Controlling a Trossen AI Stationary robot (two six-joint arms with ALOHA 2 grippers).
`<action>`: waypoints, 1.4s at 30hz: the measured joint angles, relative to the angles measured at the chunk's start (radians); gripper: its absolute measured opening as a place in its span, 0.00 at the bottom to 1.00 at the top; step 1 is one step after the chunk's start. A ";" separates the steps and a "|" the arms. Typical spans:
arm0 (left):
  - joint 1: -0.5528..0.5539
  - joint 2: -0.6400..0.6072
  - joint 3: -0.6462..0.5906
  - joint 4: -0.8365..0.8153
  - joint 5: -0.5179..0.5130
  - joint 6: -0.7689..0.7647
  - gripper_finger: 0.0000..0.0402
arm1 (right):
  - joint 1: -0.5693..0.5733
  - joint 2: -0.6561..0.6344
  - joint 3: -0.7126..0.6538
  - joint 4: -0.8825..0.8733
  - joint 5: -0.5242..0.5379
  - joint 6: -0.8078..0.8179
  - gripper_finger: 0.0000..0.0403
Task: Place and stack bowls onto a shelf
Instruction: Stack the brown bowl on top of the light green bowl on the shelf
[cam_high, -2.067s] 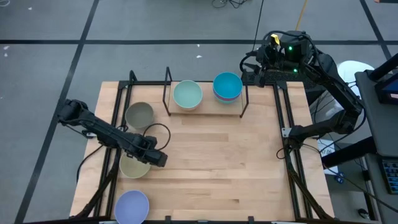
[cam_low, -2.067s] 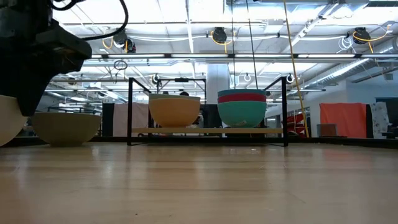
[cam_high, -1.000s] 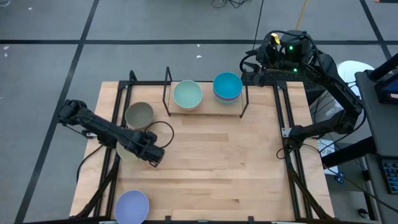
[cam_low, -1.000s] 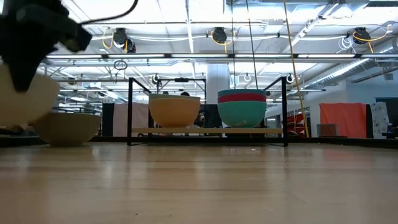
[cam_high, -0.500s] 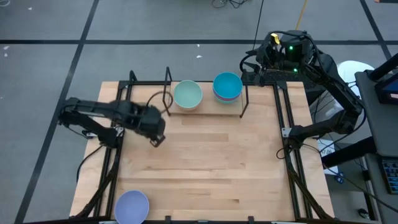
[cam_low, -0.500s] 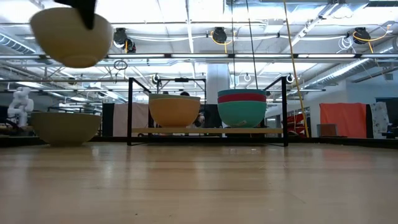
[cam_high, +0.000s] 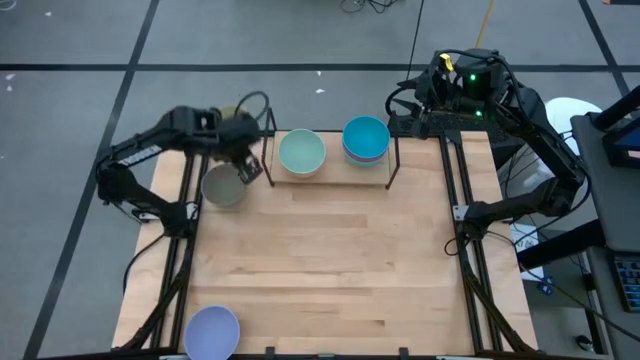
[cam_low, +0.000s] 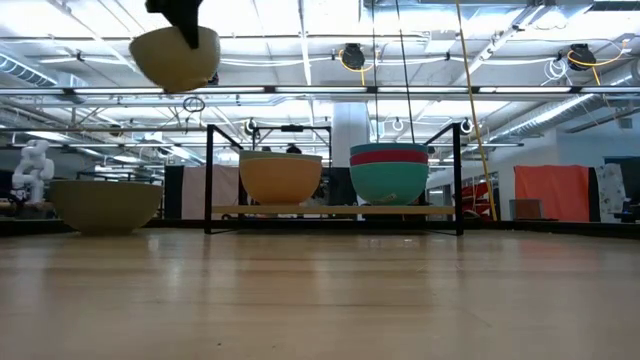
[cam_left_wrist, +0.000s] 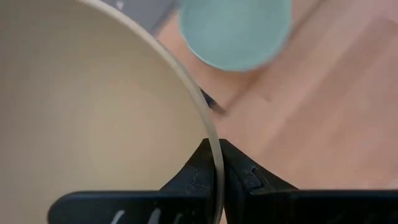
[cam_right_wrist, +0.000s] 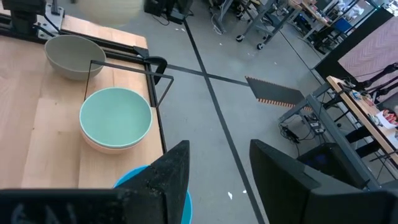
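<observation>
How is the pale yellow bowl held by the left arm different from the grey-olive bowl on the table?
The pale yellow round bowl hangs in the air, its rim pinched by the left tool; the grey-olive round bowl rests on the wooden table, untouched. The yellow one tilts slightly; the grey-olive one sits level. Both are plain, open side up and similar in size.

My left gripper carries the pale yellow bowl high above the surface, higher than the shelf rods. Below me the grey-olive bowl sits just beside the shelf's left upright. Both shelf places are taken: the mint green bowl tops the left stack, the teal bowl the right. The middle and right of the surface lie bare; the lavender bowl sits well apart at the near left corner.
</observation>
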 joint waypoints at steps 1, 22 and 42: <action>0.028 0.009 0.023 -0.001 -0.007 0.040 0.02 | 0.000 0.000 0.000 0.000 0.000 0.000 0.40; 0.215 0.424 0.485 0.084 0.181 0.485 0.02 | 0.000 0.000 0.000 0.000 0.036 0.054 0.40; 0.088 0.638 0.486 0.044 0.236 0.519 0.02 | 0.000 0.000 0.000 -0.009 0.079 0.053 0.40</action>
